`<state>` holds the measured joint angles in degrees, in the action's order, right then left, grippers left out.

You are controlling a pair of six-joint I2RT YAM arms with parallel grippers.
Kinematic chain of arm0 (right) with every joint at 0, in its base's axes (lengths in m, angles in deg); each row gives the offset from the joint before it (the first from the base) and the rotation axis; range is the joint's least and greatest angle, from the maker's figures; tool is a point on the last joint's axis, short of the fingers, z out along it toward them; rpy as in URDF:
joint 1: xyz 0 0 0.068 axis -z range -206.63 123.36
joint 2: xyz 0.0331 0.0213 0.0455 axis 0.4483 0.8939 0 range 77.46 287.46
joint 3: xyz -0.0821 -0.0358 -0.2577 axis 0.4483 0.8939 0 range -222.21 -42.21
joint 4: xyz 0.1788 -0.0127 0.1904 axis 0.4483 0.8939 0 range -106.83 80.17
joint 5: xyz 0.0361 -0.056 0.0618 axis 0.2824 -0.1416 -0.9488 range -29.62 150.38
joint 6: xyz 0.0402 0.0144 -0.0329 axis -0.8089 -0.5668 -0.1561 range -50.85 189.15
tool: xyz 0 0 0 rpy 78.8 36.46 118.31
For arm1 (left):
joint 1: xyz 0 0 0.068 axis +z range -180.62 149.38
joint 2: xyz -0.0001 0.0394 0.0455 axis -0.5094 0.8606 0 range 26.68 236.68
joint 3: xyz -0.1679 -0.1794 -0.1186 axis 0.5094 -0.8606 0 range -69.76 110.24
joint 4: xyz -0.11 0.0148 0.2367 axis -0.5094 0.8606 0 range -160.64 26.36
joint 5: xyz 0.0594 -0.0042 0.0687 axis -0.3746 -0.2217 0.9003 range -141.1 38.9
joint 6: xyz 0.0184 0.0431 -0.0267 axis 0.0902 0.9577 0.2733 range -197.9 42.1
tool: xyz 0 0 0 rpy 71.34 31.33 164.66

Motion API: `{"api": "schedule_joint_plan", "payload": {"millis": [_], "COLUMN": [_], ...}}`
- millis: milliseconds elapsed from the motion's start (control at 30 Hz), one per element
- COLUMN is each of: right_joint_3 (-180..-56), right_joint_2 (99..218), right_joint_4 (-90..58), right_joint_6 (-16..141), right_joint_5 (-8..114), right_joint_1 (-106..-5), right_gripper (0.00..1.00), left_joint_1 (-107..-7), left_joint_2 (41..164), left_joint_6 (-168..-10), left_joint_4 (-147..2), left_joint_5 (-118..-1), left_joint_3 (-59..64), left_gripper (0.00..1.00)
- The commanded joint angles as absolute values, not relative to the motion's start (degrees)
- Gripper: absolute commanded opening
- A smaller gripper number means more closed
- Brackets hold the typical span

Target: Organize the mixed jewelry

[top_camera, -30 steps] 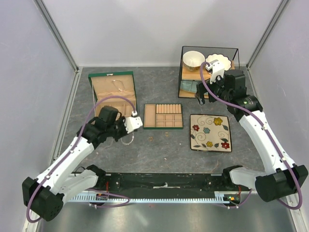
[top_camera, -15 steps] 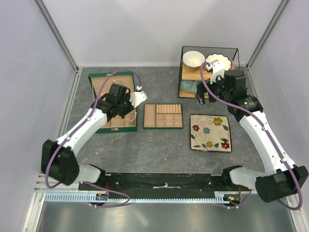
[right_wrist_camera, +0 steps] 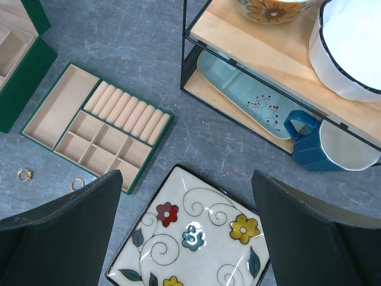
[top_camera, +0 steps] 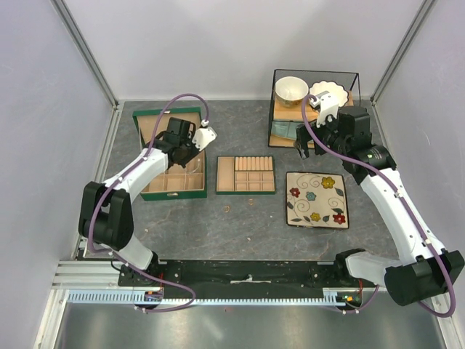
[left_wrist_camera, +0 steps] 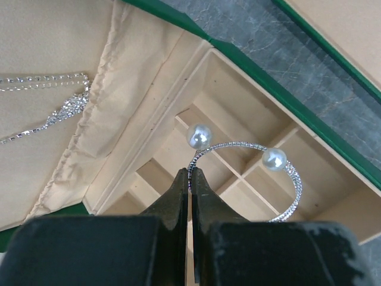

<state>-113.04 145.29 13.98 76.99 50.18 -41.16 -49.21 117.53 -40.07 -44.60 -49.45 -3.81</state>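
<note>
My left gripper is shut on a thin silver wire bangle with two pearl ends. It holds the bangle above the tan compartments of the open green jewelry box. In the top view the left gripper is over the box. A fine chain necklace lies on the tan lid pouch. Two small gold rings lie on the table in front of the tan tray; they also show in the top view. My right gripper is open and empty, high above the table.
A flowered square plate lies right of the tray. A black wire shelf at the back right holds bowls, a blue dish and a blue mug. Grey walls close the sides.
My left arm swung from the front edge of the green box back over the box, carrying the bangle. The right arm has not moved.
</note>
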Motion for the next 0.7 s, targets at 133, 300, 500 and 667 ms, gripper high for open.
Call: {"api": "schedule_joint_plan", "payload": {"millis": [133,300,500,667], "right_joint_3": [-112.97,-112.88,-112.88,-112.97], "right_joint_2": [145.13,145.22,145.13,144.78], "right_joint_4": [12.0,11.83,11.83,11.83], "right_joint_6": [77.59,77.32,77.32,77.15], "right_joint_5": [50.45,50.36,50.36,50.18], "right_joint_1": [-41.49,-41.49,-41.49,-41.49], "right_gripper": [0.98,0.98,0.98,0.98], "left_joint_1": [-44.51,-44.16,-44.24,-44.07], "left_joint_2": [118.8,116.25,113.0,111.68], "left_joint_6": [-39.4,-38.96,-38.17,-36.33], "left_joint_4": [-48.14,-48.14,-48.58,-50.33], "left_joint_5": [-48.9,-50.04,-49.69,-48.11], "left_joint_3": [-1.99,-4.63,-9.02,-12.45], "left_gripper": [0.02,0.01,0.01,0.02]}}
